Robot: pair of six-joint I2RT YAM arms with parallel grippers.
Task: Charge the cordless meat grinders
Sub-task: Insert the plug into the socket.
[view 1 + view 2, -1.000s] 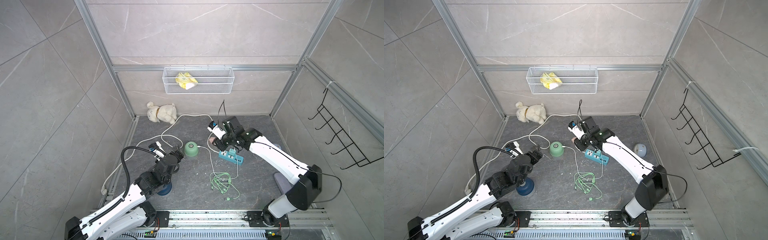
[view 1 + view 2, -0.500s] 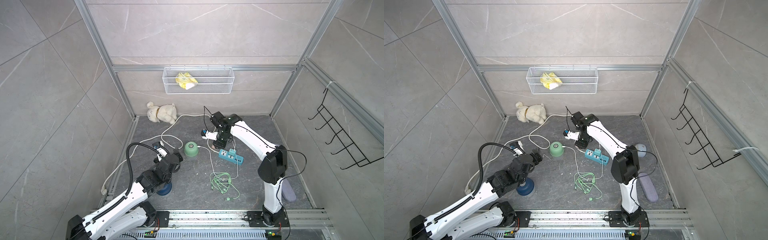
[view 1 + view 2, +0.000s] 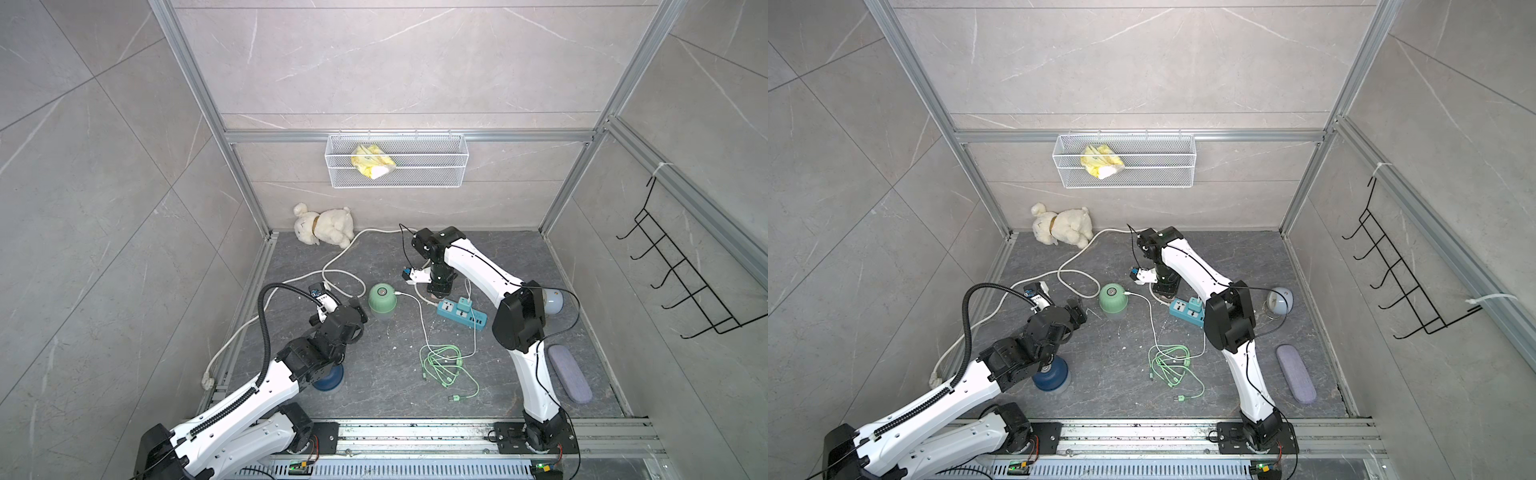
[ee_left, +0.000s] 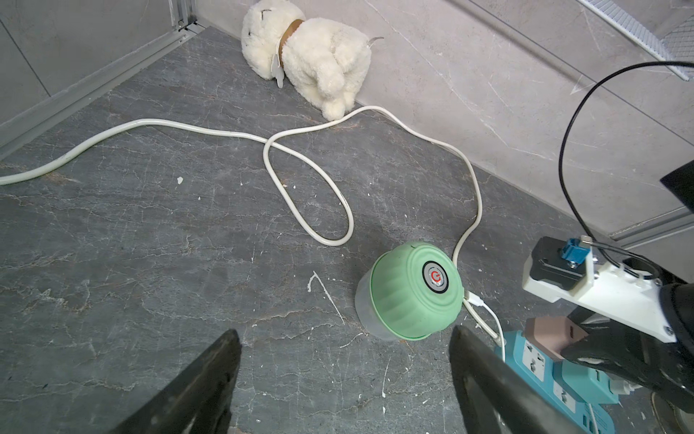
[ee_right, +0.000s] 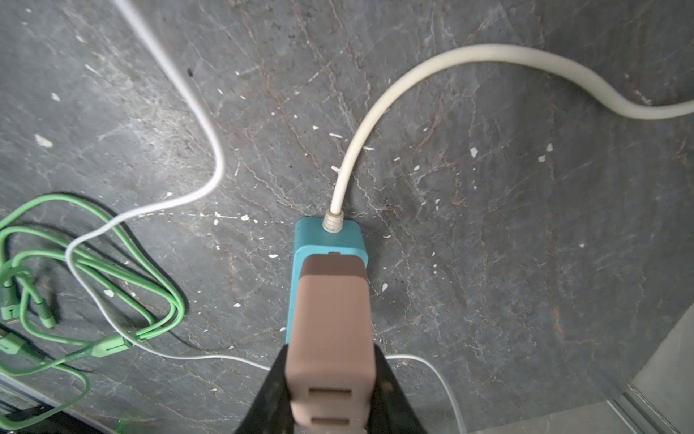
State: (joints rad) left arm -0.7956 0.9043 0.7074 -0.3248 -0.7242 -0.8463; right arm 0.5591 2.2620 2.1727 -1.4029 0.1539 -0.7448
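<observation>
Clamping the pink charger (image 5: 330, 319) over the teal power strip (image 5: 326, 240), the right gripper (image 5: 330, 390) points down; the left gripper (image 4: 343, 338) gapes beside the mint grinder (image 3: 381, 300) at frame centre; the navy grinder (image 3: 328, 381) sits lower left, under that arm.

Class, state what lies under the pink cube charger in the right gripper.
The cord end of the teal plastic power strip shows under the pink cube charger; its prongs and the socket are hidden.

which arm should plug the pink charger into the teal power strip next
Right. The right claw grips the pink charger right over the power strip. The left claw is open and empty near the green grinder.
</observation>
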